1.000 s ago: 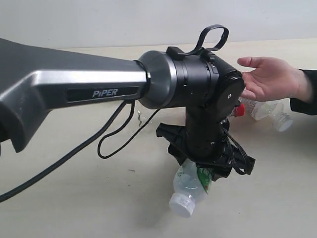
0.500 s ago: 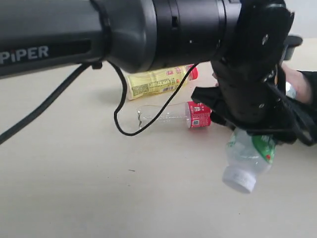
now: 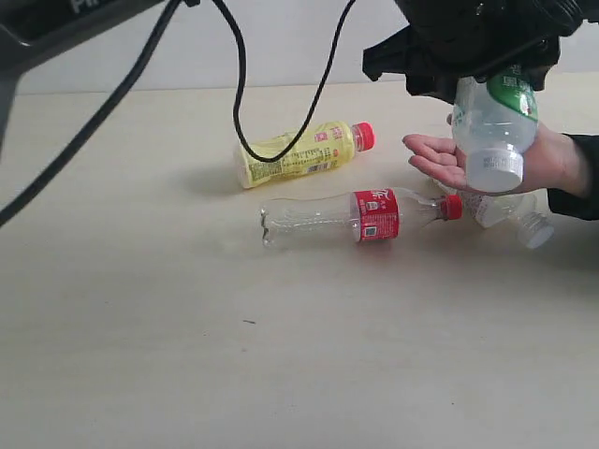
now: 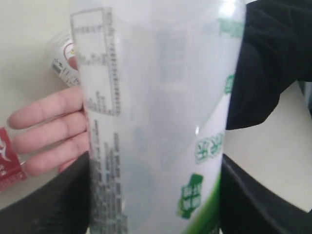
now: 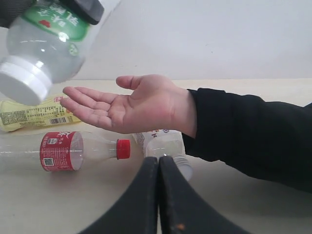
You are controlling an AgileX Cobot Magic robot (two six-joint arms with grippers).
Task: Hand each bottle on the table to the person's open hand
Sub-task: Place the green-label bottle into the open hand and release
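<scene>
My left gripper (image 3: 484,77) is shut on the green-labelled bottle (image 3: 492,131), which hangs cap-down just above the person's open hand (image 3: 438,159). In the left wrist view the bottle (image 4: 156,122) fills the space between the gripper's black fingers (image 4: 53,204), with the hand (image 4: 48,126) behind it. On the table (image 3: 140,327) lie a yellow bottle (image 3: 299,154), a clear red-labelled bottle (image 3: 356,215) and a clear white-capped bottle (image 3: 510,210) under the hand. My right gripper (image 5: 158,163) is shut and empty, well above the table, pointing at the hand (image 5: 131,105).
A black cable (image 3: 239,84) hangs from the left arm over the yellow bottle. The person's dark sleeve (image 5: 253,131) stretches across the right of the table. A pale wall stands behind the table's far edge.
The left arm has lifted the green-labelled bottle off the table and carried it up and to the right, over the person's hand. The other bottles have not moved.
</scene>
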